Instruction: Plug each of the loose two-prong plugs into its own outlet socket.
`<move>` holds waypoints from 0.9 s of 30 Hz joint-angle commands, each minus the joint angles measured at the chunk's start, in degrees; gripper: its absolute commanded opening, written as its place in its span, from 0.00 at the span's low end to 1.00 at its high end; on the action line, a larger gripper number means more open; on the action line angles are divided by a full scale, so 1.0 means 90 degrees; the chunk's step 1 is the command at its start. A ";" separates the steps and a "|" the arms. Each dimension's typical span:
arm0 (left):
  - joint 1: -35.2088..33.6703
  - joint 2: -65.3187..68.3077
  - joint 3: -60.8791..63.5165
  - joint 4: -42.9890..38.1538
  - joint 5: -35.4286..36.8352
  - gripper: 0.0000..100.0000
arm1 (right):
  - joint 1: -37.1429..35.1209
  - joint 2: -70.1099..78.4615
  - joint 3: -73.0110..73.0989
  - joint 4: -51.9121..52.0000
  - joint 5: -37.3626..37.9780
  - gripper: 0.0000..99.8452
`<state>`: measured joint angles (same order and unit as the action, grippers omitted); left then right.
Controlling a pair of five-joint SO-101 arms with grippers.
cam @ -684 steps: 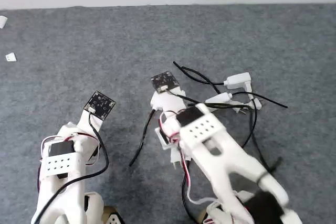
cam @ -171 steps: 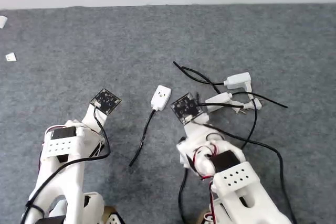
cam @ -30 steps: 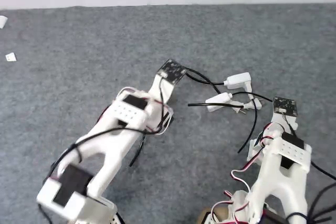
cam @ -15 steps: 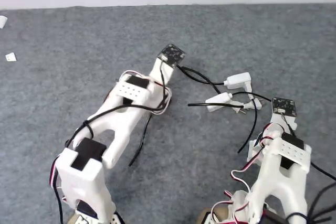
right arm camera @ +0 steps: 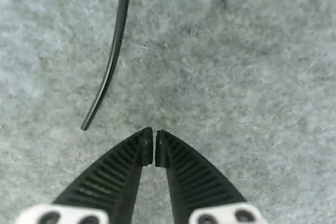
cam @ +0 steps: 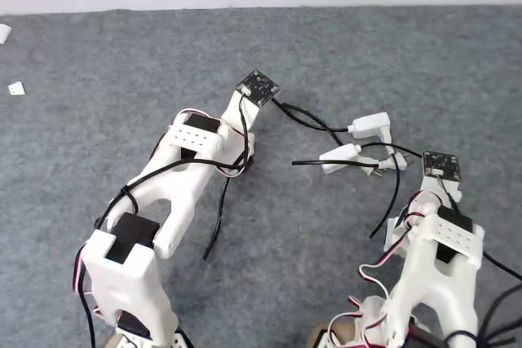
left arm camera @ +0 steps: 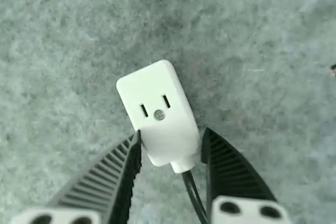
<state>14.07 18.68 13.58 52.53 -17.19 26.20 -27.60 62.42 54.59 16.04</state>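
My left gripper (left arm camera: 171, 135) is shut on the cord end of a white outlet socket (left arm camera: 155, 103), one finger on each side, with the slotted face towards the camera. In the high view the left arm (cam: 196, 160) stretches to the middle of the grey carpet and covers the socket; its black cord (cam: 216, 226) trails back beneath the arm. Two white plugs (cam: 371, 126) (cam: 342, 155) with black cords lie to the right of that arm. My right gripper (right arm camera: 154, 132) is shut on nothing, low over bare carpet beside a loose black cord end (right arm camera: 84, 127).
Black cords (cam: 395, 193) loop between the plugs and the right arm (cam: 436, 242). Two small white scraps (cam: 16, 88) (cam: 4, 34) lie at the far left. The carpet's back edge (cam: 261, 9) meets a pale wall.
The left arm has stretched farther towards the back of the carpet, its wrist shifting up and slightly left. The right arm and the plugs have not moved.
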 commanded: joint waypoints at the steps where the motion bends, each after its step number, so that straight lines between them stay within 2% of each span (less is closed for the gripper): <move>1: 0.0098 -0.0049 -0.0278 0.0078 -0.0059 0.17 | -0.0044 -0.0181 -0.0039 -0.0054 0.0068 0.01; 10: 0.0606 -0.0029 -0.0288 0.0127 -0.0039 0.18 | -0.0044 -0.0181 -0.0029 -0.0044 0.0254 0.01; 18: 0.0635 0.0078 -0.0308 0.0410 -0.0039 0.18 | -0.0044 -0.0181 -0.0029 -0.0015 0.0283 0.01; 27: 0.0508 0.1866 -0.2896 0.1934 0.0586 0.17 | -0.0044 -0.0190 -0.0029 0.0054 0.0293 0.01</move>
<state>18.90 30.02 -1.36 64.92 -14.81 26.20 -27.60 62.42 54.59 18.15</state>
